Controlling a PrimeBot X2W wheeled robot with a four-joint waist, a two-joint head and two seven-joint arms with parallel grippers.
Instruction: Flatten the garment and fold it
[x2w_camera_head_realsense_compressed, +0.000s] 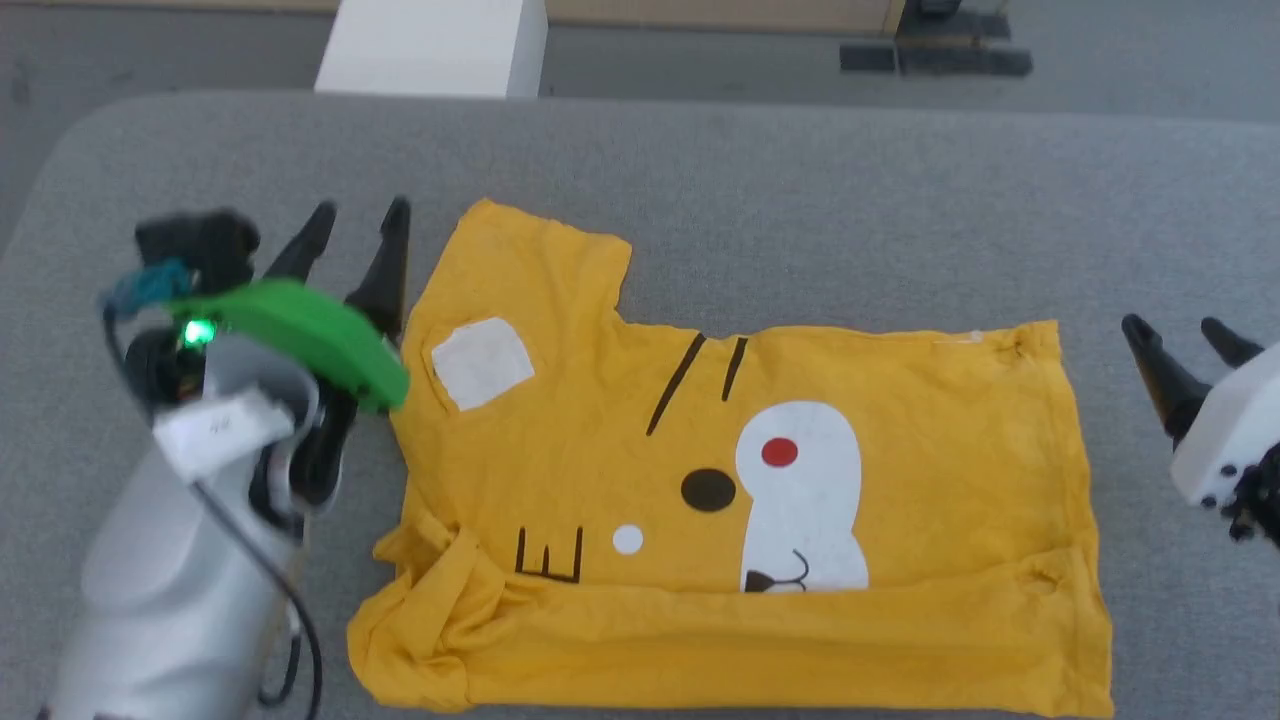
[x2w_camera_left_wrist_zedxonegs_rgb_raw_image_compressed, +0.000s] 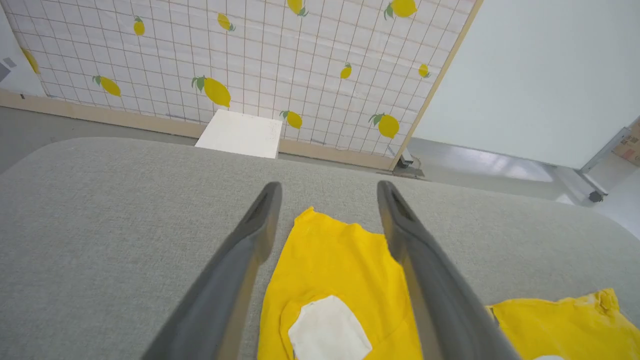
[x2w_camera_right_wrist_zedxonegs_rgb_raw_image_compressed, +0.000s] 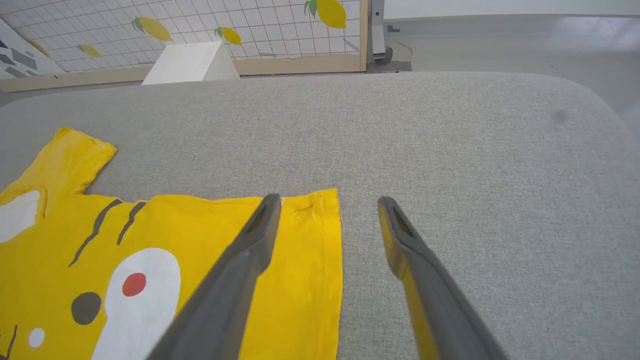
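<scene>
Mustard-yellow cotton T-shirt (x2w_camera_head_realsense_compressed: 740, 500) lies on the grey fabric-covered table (x2w_camera_head_realsense_compressed: 800, 180), its near hem doubled over and its near sleeve apparently bunched. The left gripper (x2w_camera_head_realsense_compressed: 362, 208) and right gripper (x2w_camera_head_realsense_compressed: 1170, 324) flank it, both spread wide and empty. Folding now risks trapping those creases.

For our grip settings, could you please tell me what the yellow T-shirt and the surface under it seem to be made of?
The T-shirt looks like thin, matte knit, perhaps cotton: it wrinkles softly at its folded edge. The surface looks like grey woven upholstery, matte and finely flecked.
</scene>
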